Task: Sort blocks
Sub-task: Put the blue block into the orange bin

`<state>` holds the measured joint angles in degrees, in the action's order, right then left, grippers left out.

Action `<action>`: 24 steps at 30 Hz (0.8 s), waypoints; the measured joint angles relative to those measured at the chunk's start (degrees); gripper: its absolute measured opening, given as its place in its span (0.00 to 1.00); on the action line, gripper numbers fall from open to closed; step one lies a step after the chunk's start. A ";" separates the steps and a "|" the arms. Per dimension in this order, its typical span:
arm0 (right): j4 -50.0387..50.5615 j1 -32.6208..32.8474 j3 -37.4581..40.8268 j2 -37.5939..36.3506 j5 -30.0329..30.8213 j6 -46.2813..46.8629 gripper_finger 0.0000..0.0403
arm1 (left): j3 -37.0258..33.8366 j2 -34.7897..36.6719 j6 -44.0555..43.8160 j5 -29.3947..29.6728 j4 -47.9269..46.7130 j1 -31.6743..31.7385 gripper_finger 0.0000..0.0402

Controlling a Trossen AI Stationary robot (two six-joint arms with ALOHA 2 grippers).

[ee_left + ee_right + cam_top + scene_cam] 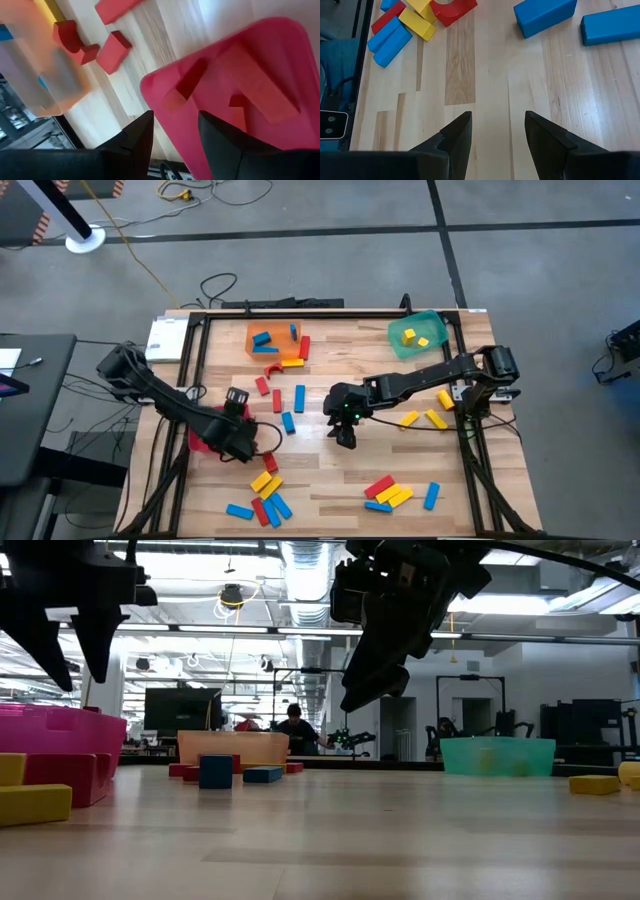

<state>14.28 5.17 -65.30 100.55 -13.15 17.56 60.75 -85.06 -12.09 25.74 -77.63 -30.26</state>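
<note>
Red, blue and yellow blocks lie flat in loose groups on the wooden table: one pile (265, 490) near the left front, one (390, 492) near the right front, yellow ones (425, 418) at the right, and blue ones (295, 408) mid-table. My left gripper (236, 406) (175, 142) hangs open above the red bin's (260, 95) rim; red blocks (260, 92) lie inside the bin. My right gripper (342, 432) (495, 135) is open over bare wood at mid-table. Two blue blocks (545, 15) lie ahead of it. In the low view both grippers (385, 640) hang clear of the tabletop.
An orange bin (275, 340) with blue blocks stands at the far middle. A green bin (418, 335) holding yellow blocks stands at the far right. The red bin (205, 435) sits by the left edge. A dark frame (300, 312) rims the table. Bare wood (330, 480) shows at front centre.
</note>
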 joint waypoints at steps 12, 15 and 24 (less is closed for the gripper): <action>0.00 0.00 0.00 0.00 -0.01 0.00 0.49 | 0.00 -1.31 -2.66 1.27 -1.52 -0.13 0.38; 0.02 0.00 0.00 0.00 -0.01 0.00 0.49 | 0.00 -1.31 -3.80 3.12 -1.52 -0.74 0.38; 0.01 0.00 0.00 0.00 0.00 0.00 0.49 | 0.00 -1.31 -4.99 15.65 -1.02 -4.86 0.38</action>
<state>14.30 5.17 -65.30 100.55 -13.15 17.56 60.75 -86.37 -17.08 41.38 -78.65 -35.12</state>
